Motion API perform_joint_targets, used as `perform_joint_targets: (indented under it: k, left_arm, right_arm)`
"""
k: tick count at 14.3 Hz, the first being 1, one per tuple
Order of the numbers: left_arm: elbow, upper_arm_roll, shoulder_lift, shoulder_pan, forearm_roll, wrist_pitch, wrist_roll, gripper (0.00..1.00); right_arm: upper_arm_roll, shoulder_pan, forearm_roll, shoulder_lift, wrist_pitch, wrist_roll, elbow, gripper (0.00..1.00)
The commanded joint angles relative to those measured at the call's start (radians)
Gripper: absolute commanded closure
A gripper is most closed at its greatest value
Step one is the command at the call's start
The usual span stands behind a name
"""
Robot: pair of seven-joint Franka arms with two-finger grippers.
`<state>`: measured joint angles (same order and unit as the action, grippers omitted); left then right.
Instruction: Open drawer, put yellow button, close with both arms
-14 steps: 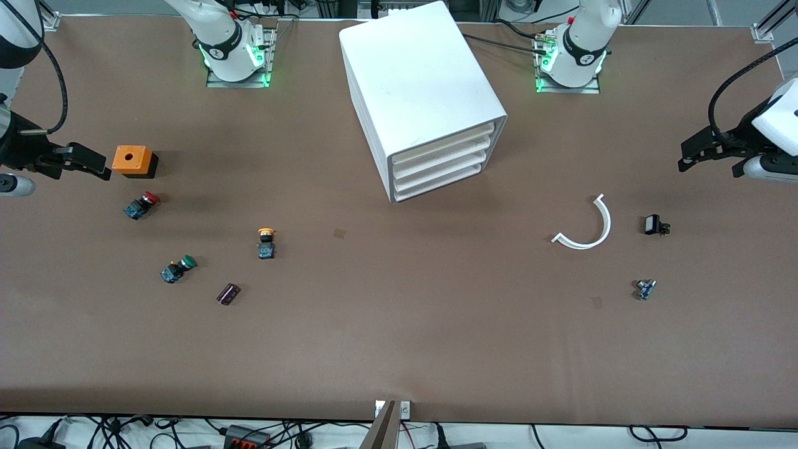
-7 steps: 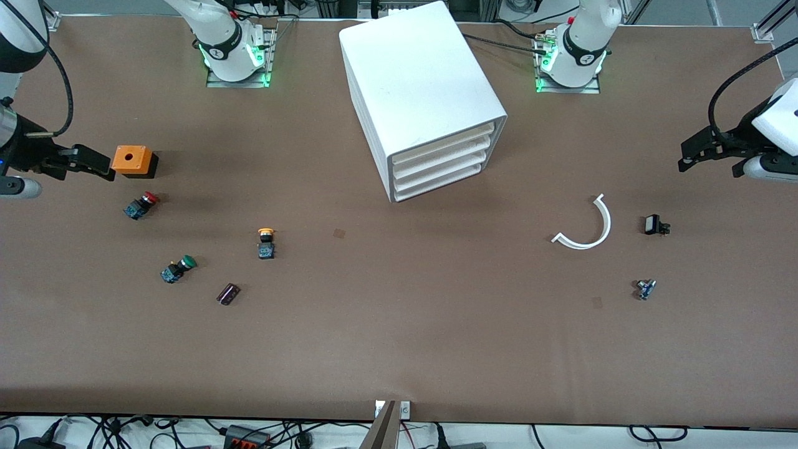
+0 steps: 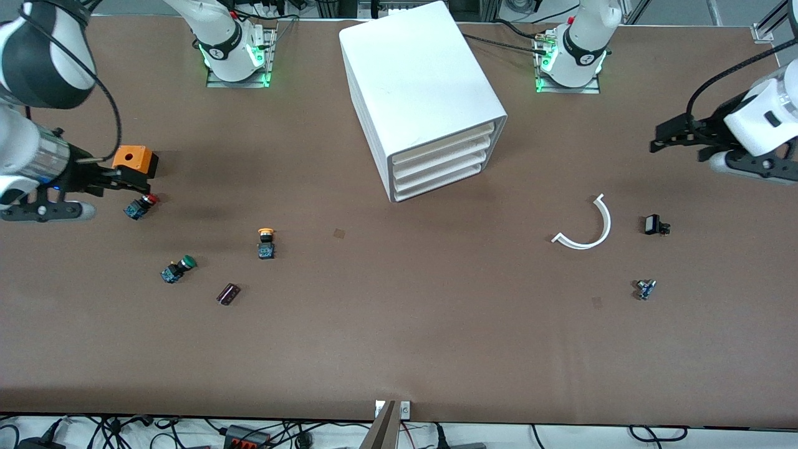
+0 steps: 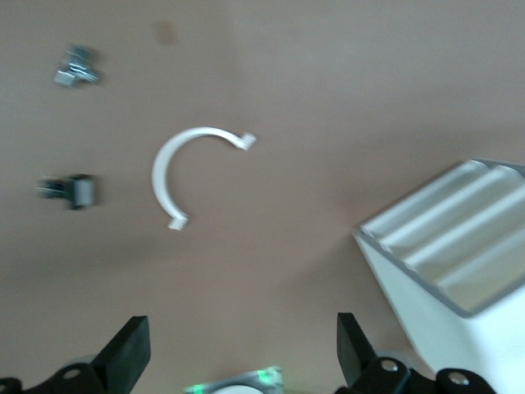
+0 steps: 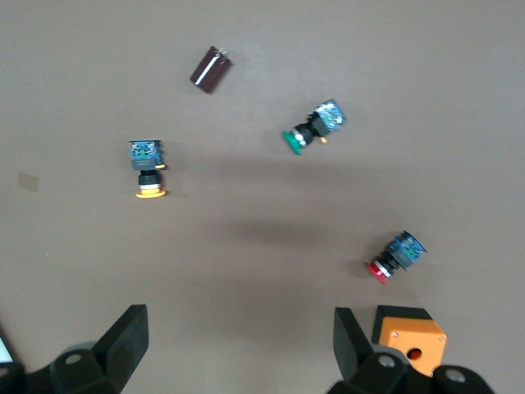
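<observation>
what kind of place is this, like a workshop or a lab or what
Most likely a robotics lab bench: two white arms bolted to a brown table, a white drawer unit, scattered push-button switches such as the yellow button, and cables along the table edge.

— What sort of place is this?
— A robotics lab. Two white arms point(image 3: 218, 37) point(image 3: 583, 43) are bolted to a brown table point(image 3: 399, 349) on metal plates lit green.
— Anything else?
— Cables point(image 3: 262, 433) and a power strip lie tangled along the table's near edge, aluminium framing point(image 3: 764, 28) stands at its corner, and loose parts are spread out like test pieces: push-buttons point(image 3: 266, 242) point(image 3: 177, 268), an orange box point(image 3: 133, 160), a white drawer unit point(image 3: 424, 100).
</observation>
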<state>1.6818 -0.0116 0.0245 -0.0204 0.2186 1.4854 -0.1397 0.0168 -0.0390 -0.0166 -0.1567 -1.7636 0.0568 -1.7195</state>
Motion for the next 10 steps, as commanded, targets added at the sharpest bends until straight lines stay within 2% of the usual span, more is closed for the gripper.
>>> perform_joint_targets:
  k: [1, 4, 6, 10]
  left_arm:
    - [-0.056, -0.002, 0.090, -0.004, 0.141, -0.085, -0.024, 0.00]
    - [-0.056, -0.007, 0.197, 0.004, 0.359, -0.167, -0.041, 0.00]
    - [-0.056, -0.025, 0.274, 0.011, 0.447, -0.201, -0.145, 0.00]
    - [-0.048, -0.137, 0.420, 0.011, 0.560, -0.215, -0.262, 0.00]
  right_arm:
    - [0.002, -0.057, -0.006, -0.052, -0.045, 0.002, 0.000, 0.00]
    - [0.002, -0.125, -0.009, -0.139, -0.109, -0.002, 0.000, 0.00]
    - [0.002, -0.143, -0.009, -0.182, -0.144, -0.002, 0.000, 0.00]
    - [0.003, -0.193, -0.002, -0.247, -0.198, -0.003, 0.000, 0.00]
